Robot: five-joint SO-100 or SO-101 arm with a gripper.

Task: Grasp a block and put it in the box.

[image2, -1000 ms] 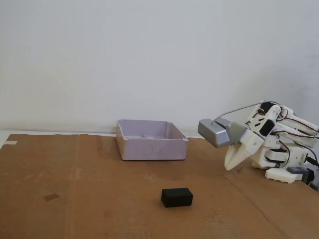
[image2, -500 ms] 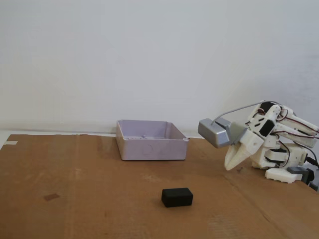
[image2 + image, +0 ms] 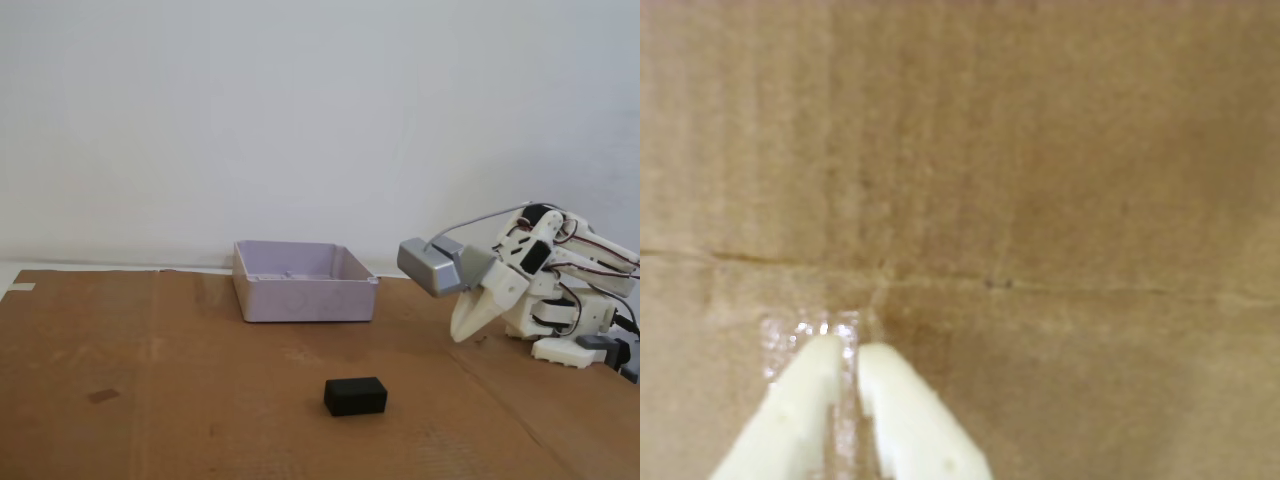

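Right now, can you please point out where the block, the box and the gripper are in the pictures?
block (image 3: 355, 396): fixed view, middle of its front face.
box (image 3: 305, 298): fixed view, middle of its front wall.
gripper (image 3: 457, 338): fixed view, at the closed fingertips just above the cardboard.

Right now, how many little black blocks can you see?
1. The block lies on the cardboard in the fixed view, in front of the box, apart from it. The wrist view shows none.
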